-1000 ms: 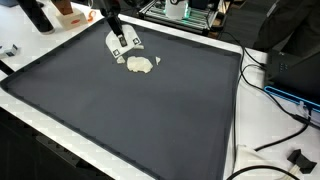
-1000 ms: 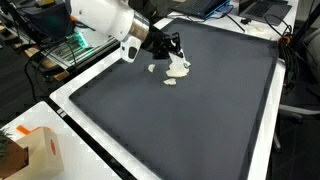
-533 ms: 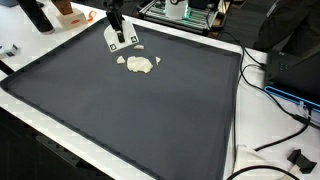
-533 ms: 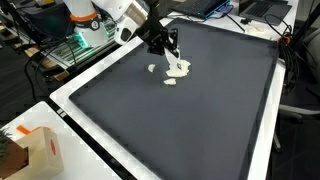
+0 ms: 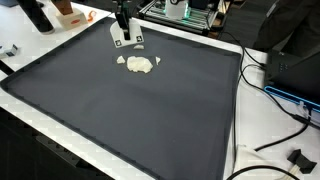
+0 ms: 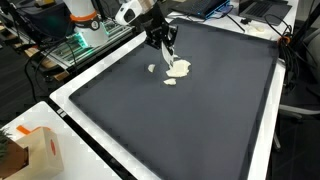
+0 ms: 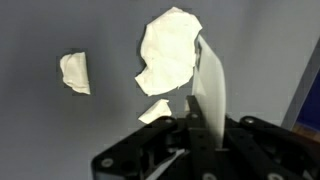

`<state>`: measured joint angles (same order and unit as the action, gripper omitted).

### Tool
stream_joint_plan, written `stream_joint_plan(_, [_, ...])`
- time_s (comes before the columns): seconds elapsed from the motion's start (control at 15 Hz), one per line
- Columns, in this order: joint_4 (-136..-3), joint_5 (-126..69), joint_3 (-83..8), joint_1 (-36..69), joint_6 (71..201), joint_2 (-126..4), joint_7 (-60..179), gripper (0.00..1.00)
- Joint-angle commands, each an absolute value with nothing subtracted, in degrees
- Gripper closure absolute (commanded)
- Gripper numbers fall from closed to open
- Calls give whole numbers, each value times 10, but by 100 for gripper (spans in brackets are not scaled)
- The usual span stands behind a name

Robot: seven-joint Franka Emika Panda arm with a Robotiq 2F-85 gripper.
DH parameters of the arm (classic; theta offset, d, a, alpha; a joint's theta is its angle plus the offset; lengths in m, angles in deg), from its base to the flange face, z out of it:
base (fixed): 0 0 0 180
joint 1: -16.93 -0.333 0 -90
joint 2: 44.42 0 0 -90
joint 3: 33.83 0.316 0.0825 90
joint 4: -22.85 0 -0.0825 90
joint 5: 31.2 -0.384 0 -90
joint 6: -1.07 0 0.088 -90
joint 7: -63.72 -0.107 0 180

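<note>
A torn white paper piece (image 5: 140,64) lies on the dark mat (image 5: 150,110) near its far edge; it also shows in the other exterior view (image 6: 178,69) and the wrist view (image 7: 168,50). Three small scraps lie beside it (image 7: 75,72) (image 7: 153,110). My gripper (image 5: 125,40) (image 6: 167,45) hovers above the mat just beyond these pieces. In the wrist view my gripper (image 7: 195,125) is shut on a white plate (image 7: 208,85) that sticks out between the fingers.
The mat lies on a white table (image 5: 255,150). A cardboard box (image 6: 35,150) stands at one corner. Cables (image 5: 285,95), dark equipment (image 5: 300,65) and a bottle (image 5: 38,15) stand around the mat's edges.
My gripper has lifted and moved away from the paper pieces toward the mat's far edge, with the white plate in it. The pieces on the mat have not moved.
</note>
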<state>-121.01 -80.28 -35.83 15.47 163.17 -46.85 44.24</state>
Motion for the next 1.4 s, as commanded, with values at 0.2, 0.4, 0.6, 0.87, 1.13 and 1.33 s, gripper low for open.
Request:
stream_joint_plan(0.2, [-1236, -496, -385, 148, 1606, -446, 152, 99])
stream_joint_plan(0.4, [-1219, -383, -378, 160, 1561, -433, 52, 99])
stream_joint_plan(0.6, [-1197, -322, -366, 165, 1508, -420, -11, 99])
stream_joint_plan(0.87, [-1161, -285, -350, 165, 1439, -419, -51, 99])
stream_joint_plan(1.13, [-1148, -309, -342, 163, 1424, -424, -17, 96])
stream_joint_plan(1.33, [-1143, -309, -339, 162, 1419, -425, -13, 96])
